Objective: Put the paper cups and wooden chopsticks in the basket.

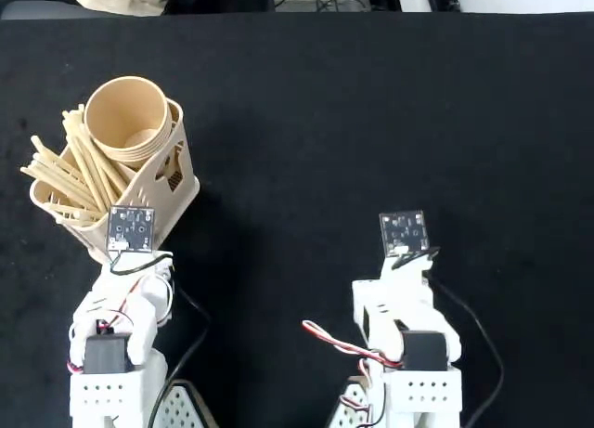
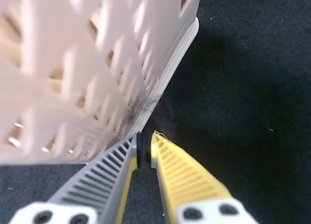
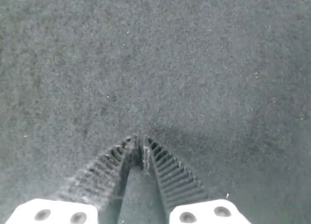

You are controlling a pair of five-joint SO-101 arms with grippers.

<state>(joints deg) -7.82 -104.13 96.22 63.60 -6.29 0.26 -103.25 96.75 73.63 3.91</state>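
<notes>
The left gripper [image 2: 145, 147] has its grey and yellow jaws pressed together at the tips and holds nothing. It sits just beside the lower corner of the lattice basket [image 2: 73, 88], low over the black cloth [image 2: 243, 88]. I cannot tell whether the tips touch the basket wall. The right gripper [image 3: 141, 151] also has its jaws pressed together with nothing between them, and it points down at bare cloth well away from the basket.

In the high view the paper cups [image 1: 125, 112] stand nested in one stack in the far part of the basket [image 1: 176, 182]. The wooden chopsticks [image 1: 70, 173] lean in a loose bundle beside them, with their ends fanning out past the rim. Every cup and chopstick I can see is already inside, so the task looks finished.

The cups are probably light and thin-walled and easy to crush, so a gentle pinch across the rim would suit them. The chopsticks look light, stiff and slim and would likely roll or slip, so a grip near the middle seems best. The basket is probably light enough to slide if nudged.

The left arm [image 1: 121, 307] reaches forward a short way, with its wrist at the basket's near corner. The right arm [image 1: 404, 317] sits folded close to its base, well apart from the basket.
</notes>
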